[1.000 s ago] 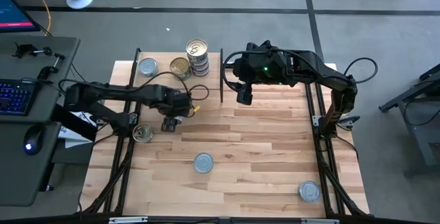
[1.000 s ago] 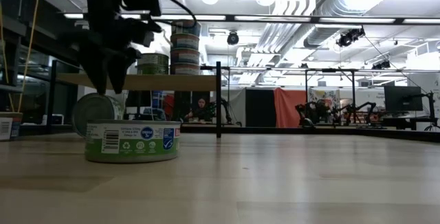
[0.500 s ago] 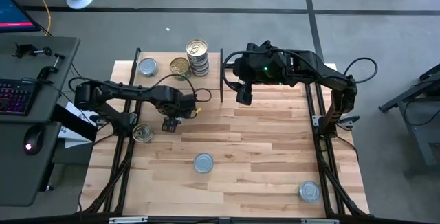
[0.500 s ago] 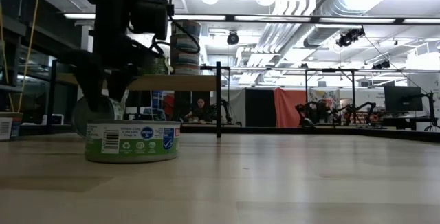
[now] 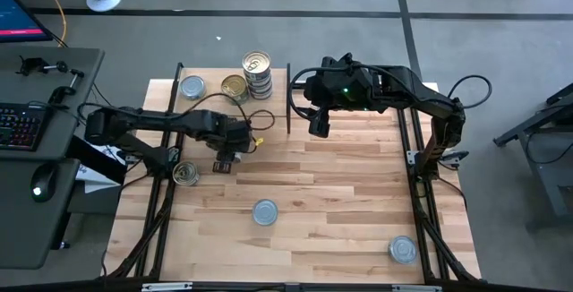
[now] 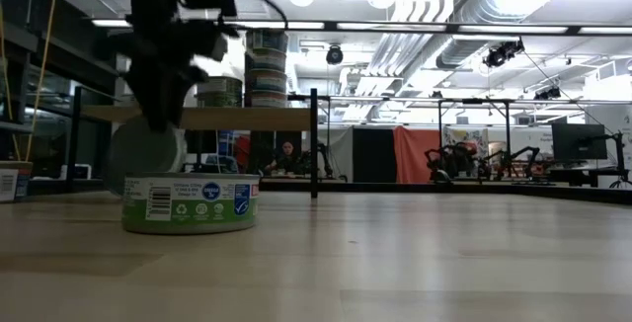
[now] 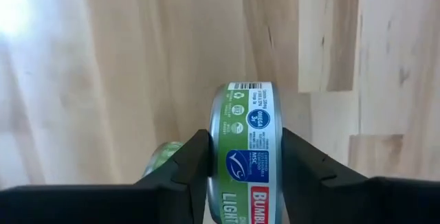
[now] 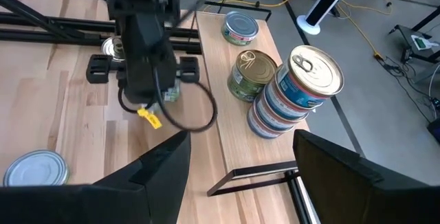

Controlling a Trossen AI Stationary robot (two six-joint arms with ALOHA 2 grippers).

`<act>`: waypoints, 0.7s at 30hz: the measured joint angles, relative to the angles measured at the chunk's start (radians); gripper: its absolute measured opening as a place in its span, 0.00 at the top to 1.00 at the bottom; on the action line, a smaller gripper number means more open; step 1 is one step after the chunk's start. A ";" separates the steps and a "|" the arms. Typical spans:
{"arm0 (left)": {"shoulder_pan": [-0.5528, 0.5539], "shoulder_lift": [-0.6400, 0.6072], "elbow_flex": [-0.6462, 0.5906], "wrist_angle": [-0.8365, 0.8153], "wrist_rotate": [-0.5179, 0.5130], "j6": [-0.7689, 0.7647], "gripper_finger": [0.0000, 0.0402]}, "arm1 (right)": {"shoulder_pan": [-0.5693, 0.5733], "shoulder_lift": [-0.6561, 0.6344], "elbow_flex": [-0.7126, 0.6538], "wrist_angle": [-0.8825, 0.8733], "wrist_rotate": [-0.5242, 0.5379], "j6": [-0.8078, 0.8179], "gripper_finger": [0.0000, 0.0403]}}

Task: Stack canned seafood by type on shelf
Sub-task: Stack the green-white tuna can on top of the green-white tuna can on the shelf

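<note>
Item: short round green-labelled tin (image 7: 249, 155), held on edge, centre-left of the high view. Left gripper (image 7: 242, 161) jaws clamp its flat faces. Right gripper (image 8: 240, 162) jaws open, waiting upper centre. Risk: thin grip, tin may swivel or slip during lift.

Tin (image 7: 247, 155) side label — "OMEGA 3", "BUMBL…", "LIGHT" — other print too small.

Overhead looking down, table-level facing room, wrists close, shelf (image 5: 235, 84) shared
</note>
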 joint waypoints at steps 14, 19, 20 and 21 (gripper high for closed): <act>0.038 -0.436 0.325 0.022 -0.553 -0.596 0.72 | 0.000 0.000 0.000 0.000 0.000 0.000 0.38; 0.036 -0.647 0.171 0.043 -0.779 -1.016 0.72 | -0.002 0.000 0.000 0.000 0.000 -0.011 0.38; 0.035 -0.675 0.129 0.058 -0.803 -1.089 0.72 | -0.005 0.000 0.000 0.000 0.000 -0.016 0.38; 0.035 -0.697 0.085 0.083 -0.829 -1.160 0.72 | -0.006 0.000 0.000 0.000 0.000 -0.020 0.38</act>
